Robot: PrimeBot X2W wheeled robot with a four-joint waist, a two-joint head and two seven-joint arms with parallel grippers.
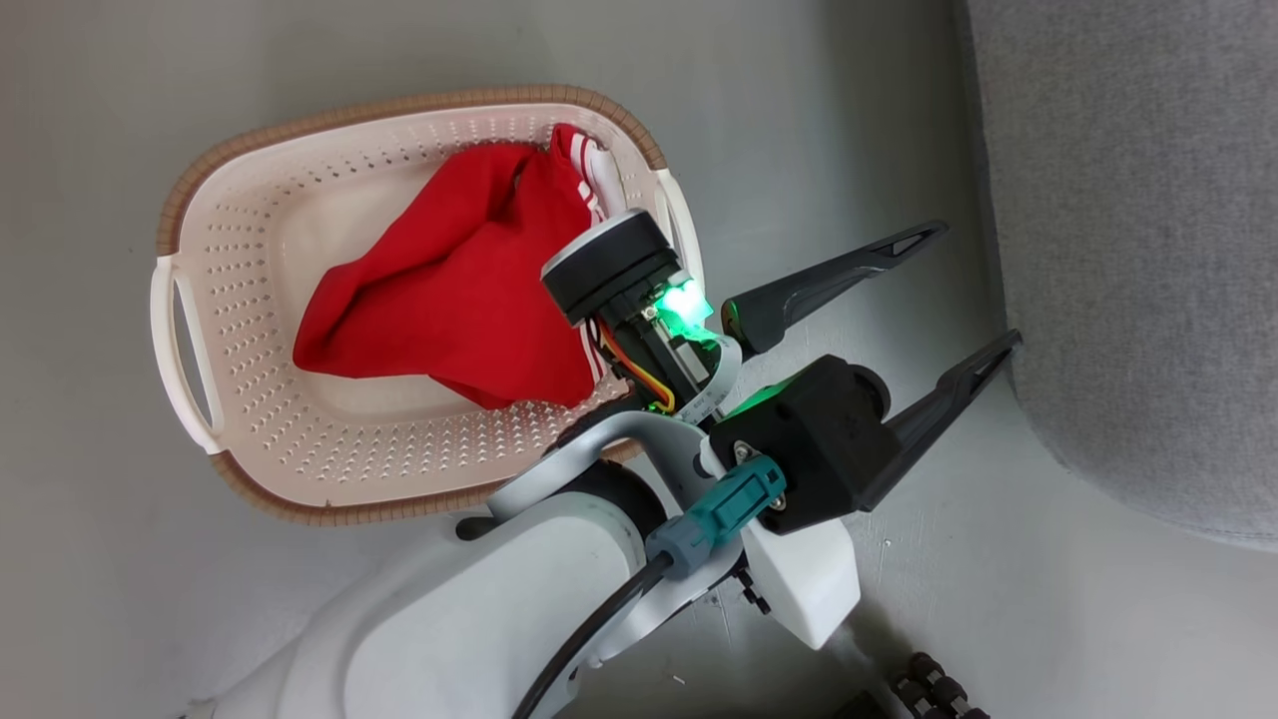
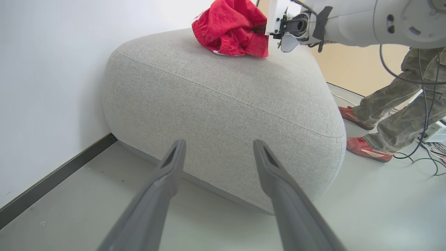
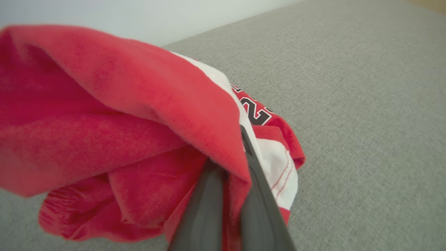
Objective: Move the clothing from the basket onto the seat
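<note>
A cream basket (image 1: 240,300) with a brown rim stands on the floor, and one red piece of clothing (image 1: 449,290) lies crumpled inside it. My left gripper (image 1: 978,285) hangs open and empty just right of the basket, its fingers pointing at the grey seat (image 1: 1138,250). In the left wrist view the same fingers (image 2: 174,164) spread wide before the seat's rounded side (image 2: 223,104). On top of the seat, my right gripper (image 2: 262,29) is shut on a second red garment (image 2: 233,28). Up close, that garment (image 3: 122,122) shows white panels and dark numerals, draped over the gripper (image 3: 231,164) and resting on the seat (image 3: 366,104).
A white wall (image 2: 45,69) with a dark baseboard runs along the seat's left side. A person's legs in red shoes (image 2: 369,150) stand on the floor beside the seat's far right, with cables (image 2: 425,153) trailing nearby. My own pale left forearm (image 1: 479,619) crosses the basket's near edge.
</note>
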